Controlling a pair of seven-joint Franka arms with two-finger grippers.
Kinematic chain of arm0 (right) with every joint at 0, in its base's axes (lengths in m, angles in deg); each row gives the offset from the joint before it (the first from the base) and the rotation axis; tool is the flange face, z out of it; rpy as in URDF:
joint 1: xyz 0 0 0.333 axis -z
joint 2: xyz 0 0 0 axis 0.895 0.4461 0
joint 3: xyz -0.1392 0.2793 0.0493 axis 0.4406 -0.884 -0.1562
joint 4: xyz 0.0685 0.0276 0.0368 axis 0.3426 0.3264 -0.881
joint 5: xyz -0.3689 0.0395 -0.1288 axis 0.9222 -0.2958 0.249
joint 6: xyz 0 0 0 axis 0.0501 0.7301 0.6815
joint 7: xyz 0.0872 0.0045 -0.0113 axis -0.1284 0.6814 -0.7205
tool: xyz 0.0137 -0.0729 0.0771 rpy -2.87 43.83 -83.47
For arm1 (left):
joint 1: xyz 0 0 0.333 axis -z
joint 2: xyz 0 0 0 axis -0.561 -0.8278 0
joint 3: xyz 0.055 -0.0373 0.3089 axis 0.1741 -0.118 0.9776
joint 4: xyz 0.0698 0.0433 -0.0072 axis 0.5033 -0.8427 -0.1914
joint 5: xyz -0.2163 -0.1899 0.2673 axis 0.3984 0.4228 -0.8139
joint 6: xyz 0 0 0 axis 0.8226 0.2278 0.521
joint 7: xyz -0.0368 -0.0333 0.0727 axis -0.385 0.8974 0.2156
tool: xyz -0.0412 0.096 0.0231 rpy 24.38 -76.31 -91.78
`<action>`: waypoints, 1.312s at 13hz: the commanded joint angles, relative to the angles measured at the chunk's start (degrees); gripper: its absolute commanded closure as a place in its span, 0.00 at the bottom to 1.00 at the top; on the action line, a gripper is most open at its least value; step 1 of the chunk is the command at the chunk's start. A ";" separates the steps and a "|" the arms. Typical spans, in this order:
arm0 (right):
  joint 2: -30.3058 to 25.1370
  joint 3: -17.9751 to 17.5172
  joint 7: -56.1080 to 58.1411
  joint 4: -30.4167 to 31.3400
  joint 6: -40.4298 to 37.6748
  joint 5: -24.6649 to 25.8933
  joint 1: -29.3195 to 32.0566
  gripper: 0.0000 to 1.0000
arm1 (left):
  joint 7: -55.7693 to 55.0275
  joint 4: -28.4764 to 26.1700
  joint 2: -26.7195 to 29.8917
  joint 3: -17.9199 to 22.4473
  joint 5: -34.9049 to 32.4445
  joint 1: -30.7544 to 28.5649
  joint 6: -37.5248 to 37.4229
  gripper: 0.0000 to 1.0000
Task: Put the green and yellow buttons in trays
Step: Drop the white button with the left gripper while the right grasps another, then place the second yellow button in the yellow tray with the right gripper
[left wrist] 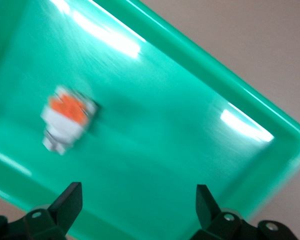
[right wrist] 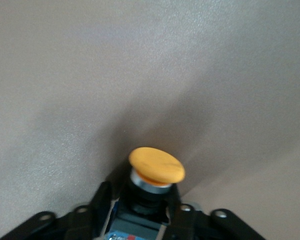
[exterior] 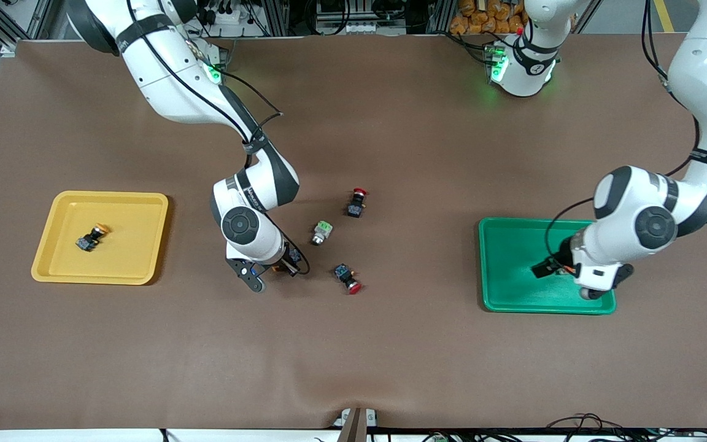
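Note:
My right gripper [exterior: 285, 266] is shut on a black-bodied button with a round orange-yellow cap [right wrist: 156, 165], low over the table between the yellow tray [exterior: 126, 245] and the loose switches; its grip shows in the right wrist view [right wrist: 140, 207]. Another yellow-capped button [exterior: 92, 237] lies in the yellow tray. A white-silver switch with a pale green block [exterior: 323, 232] lies on the table mid-way. My left gripper [exterior: 551, 267] hangs open over the green tray [exterior: 513, 276]. In the left wrist view [left wrist: 137, 207] a white-silver switch with an orange block [left wrist: 67, 120] lies in that tray [left wrist: 180, 125], apart from the fingers.
Two black-bodied switches with red caps lie on the brown table: one [exterior: 358, 201] farther from the front camera than the green-block switch, one [exterior: 347, 277] nearer, beside my right gripper.

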 commanded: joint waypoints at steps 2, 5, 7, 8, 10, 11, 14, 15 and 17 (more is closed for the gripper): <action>-1.31 0.41 0.31 -0.54 -0.70 1.99 0.57 0.88 | -10.37 -0.03 1.22 -3.33 -0.34 2.31 -1.69 0.00; -5.09 0.33 11.97 -1.16 -6.74 1.64 5.56 0.88 | -17.58 1.02 1.13 -3.33 -0.25 6.45 -1.69 0.00; -7.72 -0.02 23.21 -0.81 -10.88 1.11 11.01 0.86 | -23.11 2.95 0.52 -3.33 -0.25 10.39 -1.69 0.00; -8.95 0.06 28.22 -0.55 -12.46 1.11 12.43 0.85 | -25.75 4.09 0.26 -3.24 -0.16 12.59 -1.69 0.00; -11.06 0.15 36.14 0.94 -14.14 1.20 16.02 0.85 | -31.64 6.81 -0.71 -2.98 -0.08 16.81 -1.69 0.00; -12.82 0.15 41.06 3.13 -14.06 1.28 17.96 0.85 | -34.28 8.48 -1.50 -2.89 0.01 19.09 -1.69 0.00; -17.04 0.15 60.63 9.37 -14.23 1.28 27.17 0.85 | -41.14 14.80 -3.26 0.42 3.42 28.66 -1.69 0.00; -17.49 0.15 67.14 10.52 -14.23 1.28 30.42 0.85 | -42.12 17.17 -3.35 3.84 5.70 33.22 -1.69 0.00; -17.06 0.06 79.54 11.06 -14.50 1.28 36.14 0.72 | -43.09 23.93 -4.13 12.88 12.11 43.33 -1.69 0.00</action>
